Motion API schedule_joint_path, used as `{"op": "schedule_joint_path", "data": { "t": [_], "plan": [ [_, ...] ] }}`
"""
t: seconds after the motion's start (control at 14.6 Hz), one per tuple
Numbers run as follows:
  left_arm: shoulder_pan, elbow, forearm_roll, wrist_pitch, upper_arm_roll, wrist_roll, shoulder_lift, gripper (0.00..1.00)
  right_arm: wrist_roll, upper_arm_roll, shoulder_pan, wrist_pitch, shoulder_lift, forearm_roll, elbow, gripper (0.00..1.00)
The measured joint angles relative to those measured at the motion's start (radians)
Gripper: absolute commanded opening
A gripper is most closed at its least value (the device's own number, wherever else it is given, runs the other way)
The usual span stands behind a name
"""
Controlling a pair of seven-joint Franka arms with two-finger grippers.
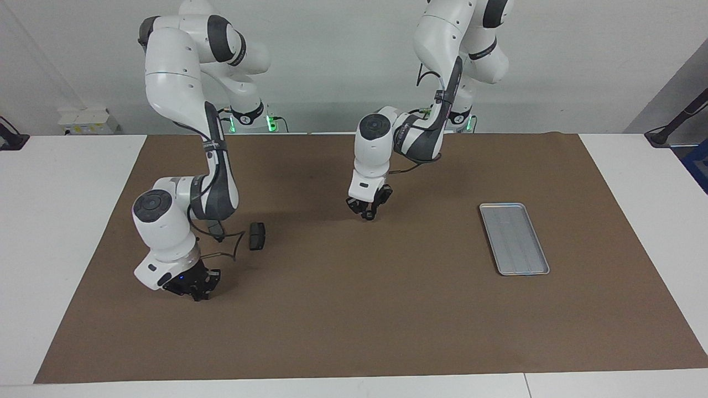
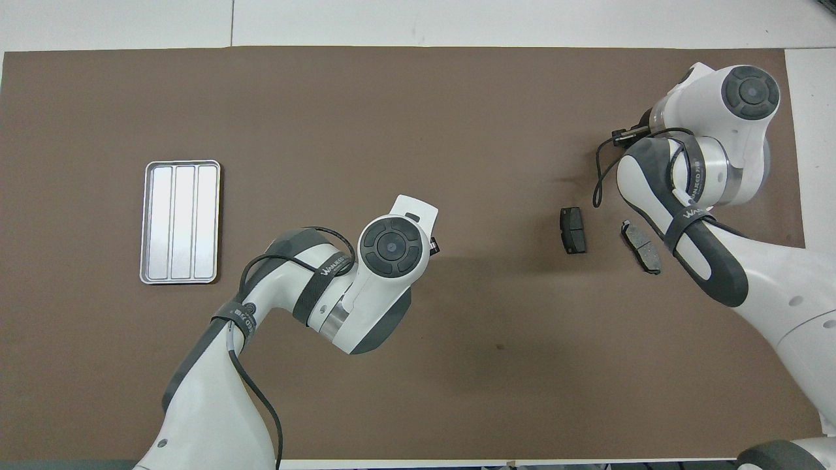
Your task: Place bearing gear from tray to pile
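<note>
The silver tray (image 1: pixel 514 239) (image 2: pixel 181 222) lies empty toward the left arm's end of the mat. The pile shows as two dark grey plates, one (image 1: pixel 257 236) (image 2: pixel 573 230) in plain sight and one (image 1: pixel 217 228) (image 2: pixel 641 246) partly covered by the right arm. My right gripper (image 1: pixel 194 290) hangs very low over the mat close to these plates; from overhead its own wrist hides it. My left gripper (image 1: pixel 368 214) (image 2: pixel 432 245) hangs low over the middle of the mat. The bearing gear is hidden or out of view.
A brown mat (image 1: pixel 354 320) covers most of the white table (image 1: pixel 55 221). The right arm's forearm (image 2: pixel 705 261) and loose cable (image 1: pixel 232 249) hang over the plates.
</note>
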State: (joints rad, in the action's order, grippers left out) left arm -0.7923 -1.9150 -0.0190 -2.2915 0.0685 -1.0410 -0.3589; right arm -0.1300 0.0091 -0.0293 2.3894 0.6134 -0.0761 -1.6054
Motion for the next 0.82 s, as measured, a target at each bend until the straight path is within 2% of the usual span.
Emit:
{"op": "schedule_joint_path", "data": {
  "t": [0.27, 0.62, 0.69, 0.75, 0.82],
  "plan": [
    [-0.001, -0.007, 0.0, -0.014, 0.0, 0.0, -0.006, 0.0, 0.0, 0.0, 0.002, -0.065, -0.016, 0.0, 0.009, 1.0],
    [-0.012, -0.038, 0.002, -0.06, 0.002, -0.001, -0.005, 0.0, 0.0, 0.004, 0.016, -0.275, -0.158, -0.008, 0.024, 1.0],
    [-0.012, -0.039, 0.002, -0.064, 0.003, -0.001, -0.005, 0.7, 0.0, 0.005, 0.025, -0.327, -0.194, -0.008, 0.025, 1.0],
    [-0.012, -0.039, 0.002, -0.069, 0.005, -0.001, -0.005, 1.0, 0.004, 0.006, 0.037, -0.376, -0.229, -0.008, 0.026, 1.0],
    [-0.012, -0.038, 0.002, -0.069, 0.009, 0.0, -0.005, 1.0, 0.018, 0.007, 0.051, -0.422, -0.262, -0.008, 0.026, 1.0]
  ]
}}
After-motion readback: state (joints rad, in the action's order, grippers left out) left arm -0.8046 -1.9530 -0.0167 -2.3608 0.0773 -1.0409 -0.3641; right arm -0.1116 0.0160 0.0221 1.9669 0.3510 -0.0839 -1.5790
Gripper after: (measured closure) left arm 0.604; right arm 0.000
